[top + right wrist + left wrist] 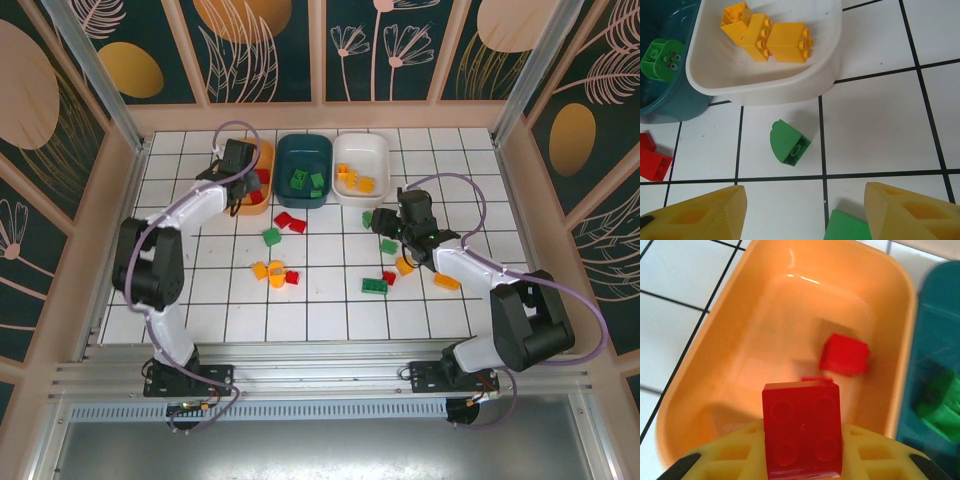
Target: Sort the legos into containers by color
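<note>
Though glossy, square-edged red lego [801,430]

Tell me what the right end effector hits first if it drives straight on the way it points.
Probably the rounded green brick, ahead of the fingers of the right end effector. Depth is unclear; it may touch tile first.

Robot lab cell: white gridded table [330,320] boxed by leaf-patterned panels [265,50], aluminium posts [92,70] at table corners, robot arms [150,265] bolted to rail [320,375] along table's near edge.
</note>
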### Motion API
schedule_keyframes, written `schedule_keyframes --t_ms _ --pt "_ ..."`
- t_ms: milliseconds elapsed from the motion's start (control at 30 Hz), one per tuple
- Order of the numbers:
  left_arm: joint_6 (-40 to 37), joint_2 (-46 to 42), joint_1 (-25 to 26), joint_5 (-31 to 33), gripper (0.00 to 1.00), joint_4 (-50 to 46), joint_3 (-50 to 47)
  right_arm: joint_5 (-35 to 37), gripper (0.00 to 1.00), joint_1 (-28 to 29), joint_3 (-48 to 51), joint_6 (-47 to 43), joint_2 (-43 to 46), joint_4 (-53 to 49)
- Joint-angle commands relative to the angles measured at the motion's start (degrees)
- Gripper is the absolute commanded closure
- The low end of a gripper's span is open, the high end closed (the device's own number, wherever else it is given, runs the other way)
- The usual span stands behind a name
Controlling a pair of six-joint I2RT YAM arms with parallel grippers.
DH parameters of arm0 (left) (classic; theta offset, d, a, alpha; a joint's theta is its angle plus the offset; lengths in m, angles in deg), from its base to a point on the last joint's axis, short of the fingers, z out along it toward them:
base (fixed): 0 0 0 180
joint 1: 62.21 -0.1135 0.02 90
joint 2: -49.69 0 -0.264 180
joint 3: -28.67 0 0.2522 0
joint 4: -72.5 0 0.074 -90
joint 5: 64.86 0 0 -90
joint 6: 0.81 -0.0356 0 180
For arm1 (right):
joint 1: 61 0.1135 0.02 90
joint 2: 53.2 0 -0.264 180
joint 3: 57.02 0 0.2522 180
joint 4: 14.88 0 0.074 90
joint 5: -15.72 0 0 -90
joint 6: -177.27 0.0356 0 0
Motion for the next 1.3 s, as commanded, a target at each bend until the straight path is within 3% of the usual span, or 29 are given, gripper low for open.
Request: schedule_keyframes --t_ms 0,200,367,433,533,767,867,1067,1267 --pt "-1.33 7.19 -1.89 -3.82 0.74 -1.74 6.82 1.97 0.35 0.02 -0.76 -0.69 0.97 -0.06" --pt "-1.78 16.40 -3.69 -7.07 0.68 -5.47 18.32 1.83 0.35 0.09 -0.70 -0.16 1.98 -1.56" --pt "-2.12 15.10 -3.69 -8.49 0.32 -4.59 18.37 4.60 0.33 0.00 -0.58 -0.10 2.84 -3.95" --pt "-1.95 12.79 -3.72 -9.80 0.26 -3.11 16.08 5.70 0.32 -0.09 -0.87 0.46 2.88 -5.24" --pt "-0.49 6.93 -3.71 -12.00 0.23 0.74 9.40 7.87 0.31 -0.20 -1.07 1.94 2.92 -8.15" --pt "8.92 -12.71 -3.31 -26.73 0.15 23.35 -23.10 9.41 0.31 -0.86 2.92 8.75 6.68 -15.57" --pt "9.11 -18.50 -2.52 -30.20 0.13 27.58 -32.01 9.34 0.31 -0.72 5.50 10.75 8.75 -17.40" --pt "8.62 -27.02 1.28 -31.34 0.10 28.16 -39.87 5.04 0.32 -0.65 7.56 9.98 8.58 -20.14" --pt "8.30 -27.96 2.20 -33.31 0.10 27.93 -39.59 4.59 0.31 0.57 8.59 10.84 7.33 -20.64"
